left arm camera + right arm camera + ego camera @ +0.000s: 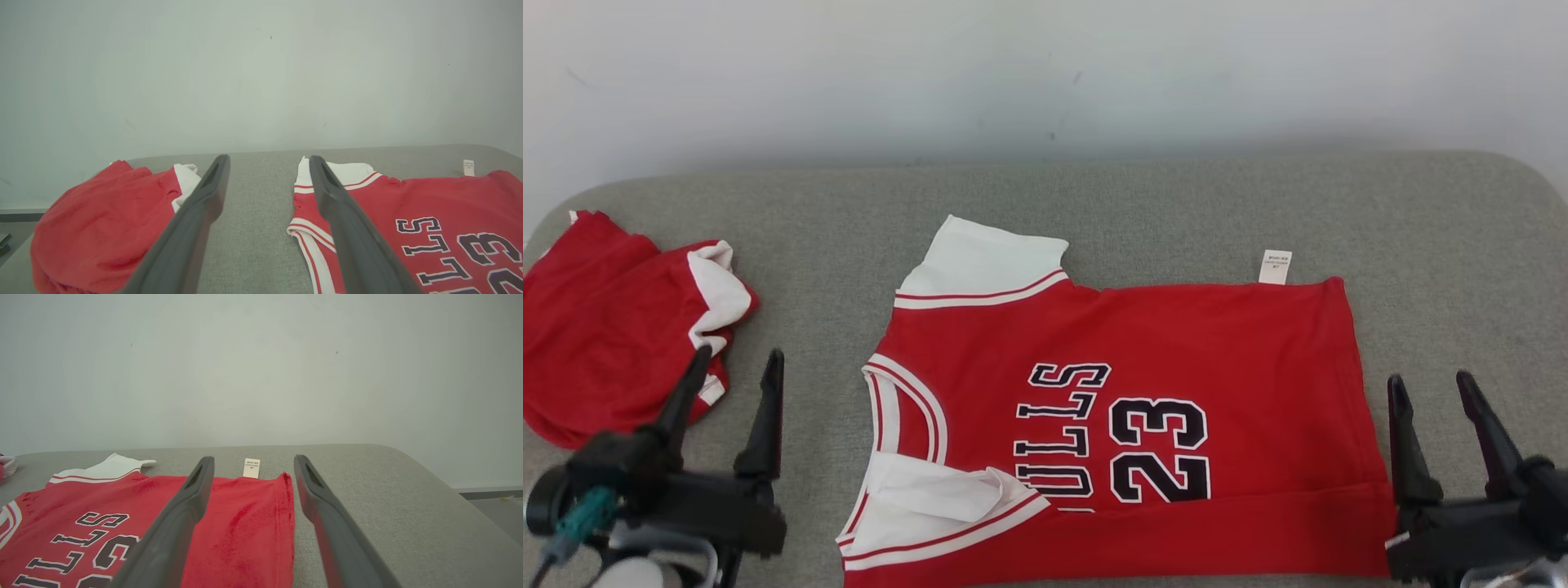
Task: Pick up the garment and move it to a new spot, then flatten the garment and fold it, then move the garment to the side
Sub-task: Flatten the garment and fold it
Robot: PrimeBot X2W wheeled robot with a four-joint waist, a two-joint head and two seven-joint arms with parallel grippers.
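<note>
Red fabric jersey (1176, 343), flat mid-frame, lies between left pincer (740, 353) and right pincer (1429, 378); both gape wide, empty.

Left gripper (737, 359) and right gripper (1431, 384) both hang low with fingers spread wide, holding nothing, pointing forward.

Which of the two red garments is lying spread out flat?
The jersey printed with 23, in the middle; the other red garment, at the left, is bunched in a heap.
</note>
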